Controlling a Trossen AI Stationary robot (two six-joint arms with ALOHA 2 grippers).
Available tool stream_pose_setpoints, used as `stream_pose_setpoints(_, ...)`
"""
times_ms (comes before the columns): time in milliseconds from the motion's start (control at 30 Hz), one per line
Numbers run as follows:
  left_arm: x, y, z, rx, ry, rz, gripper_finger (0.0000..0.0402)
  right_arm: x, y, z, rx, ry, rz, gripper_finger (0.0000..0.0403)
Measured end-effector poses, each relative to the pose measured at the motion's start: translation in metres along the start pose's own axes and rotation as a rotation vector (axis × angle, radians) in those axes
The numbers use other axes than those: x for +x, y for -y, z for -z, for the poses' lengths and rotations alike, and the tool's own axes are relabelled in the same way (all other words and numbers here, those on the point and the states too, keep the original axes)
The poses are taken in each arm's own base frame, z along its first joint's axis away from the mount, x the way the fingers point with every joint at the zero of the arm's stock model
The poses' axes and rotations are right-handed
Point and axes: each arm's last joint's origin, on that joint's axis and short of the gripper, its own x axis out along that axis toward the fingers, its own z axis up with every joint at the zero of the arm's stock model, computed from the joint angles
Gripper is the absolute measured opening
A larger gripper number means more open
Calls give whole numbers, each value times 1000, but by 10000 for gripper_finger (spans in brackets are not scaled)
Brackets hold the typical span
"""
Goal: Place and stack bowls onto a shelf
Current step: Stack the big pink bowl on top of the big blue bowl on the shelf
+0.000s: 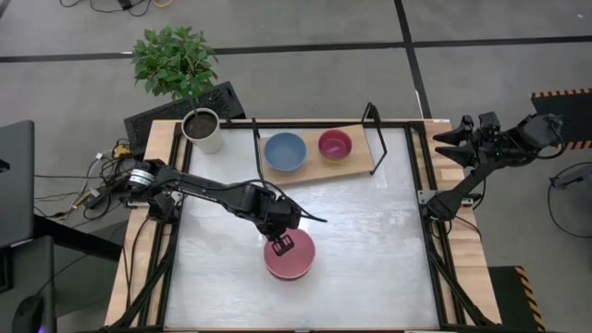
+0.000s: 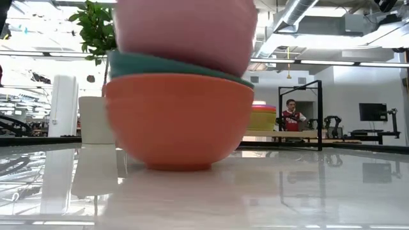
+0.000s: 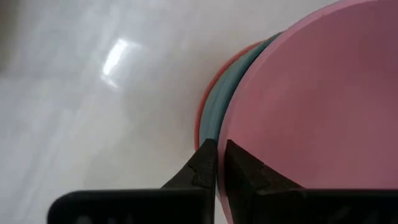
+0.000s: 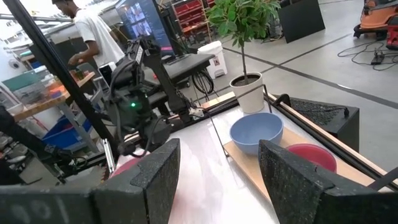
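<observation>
Near the table's front middle stands a stack of bowls: an orange-red bowl (image 2: 179,118) on the tabletop, a teal bowl (image 2: 167,65) in it, and a pink bowl (image 1: 290,258) uppermost. My left gripper (image 1: 282,242) reaches down at the pink bowl's far-left rim and is shut on it. At the table's far edge the shelf (image 1: 314,170) carries a blue bowl (image 1: 285,151) and a dark pink bowl (image 1: 335,144), side by side. My right gripper (image 4: 217,174) waits open and raised beyond the table's right edge. My left gripper pinches the pink bowl's rim (image 3: 229,127), one finger (image 3: 244,171) inside the bowl and the other finger (image 3: 203,163) outside, beside the teal bowl's rim. The fingers come steeply from above. The pink bowl stands high over the teal bowl; whether it still rests in it I cannot tell.
A white plant pot (image 1: 203,130) stands at the far left corner, next to the shelf's left black end frame (image 1: 256,139). The shelf's right end frame (image 1: 375,125) rises beside the dark pink bowl. Bare tabletop (image 1: 388,231) lies right of the stack. People show in the room beyond.
</observation>
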Motion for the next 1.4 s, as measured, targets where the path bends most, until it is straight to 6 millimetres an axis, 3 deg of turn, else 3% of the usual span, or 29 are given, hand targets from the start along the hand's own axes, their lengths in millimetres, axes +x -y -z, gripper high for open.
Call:
stream_pose_setpoints(400, -4, 0, -5, 35, 88, -19, 116, 0, 0, 0, -8, 0, 0, 242)
stream_pose_setpoints(833, -4, -4, -8, 53, 114, -62, 111, 0, 0, 0, -1, 0, 0, 242)
stream_pose_setpoints(1233, -4, -4, -8, 99, 103, -53, 176, 0, 0, 0, -1, -1, 0, 242)
stream_pose_setpoints(1400, -4, -5, -8, 77, 130, -93, 161, 0, 0, 0, -1, -1, 0, 242)
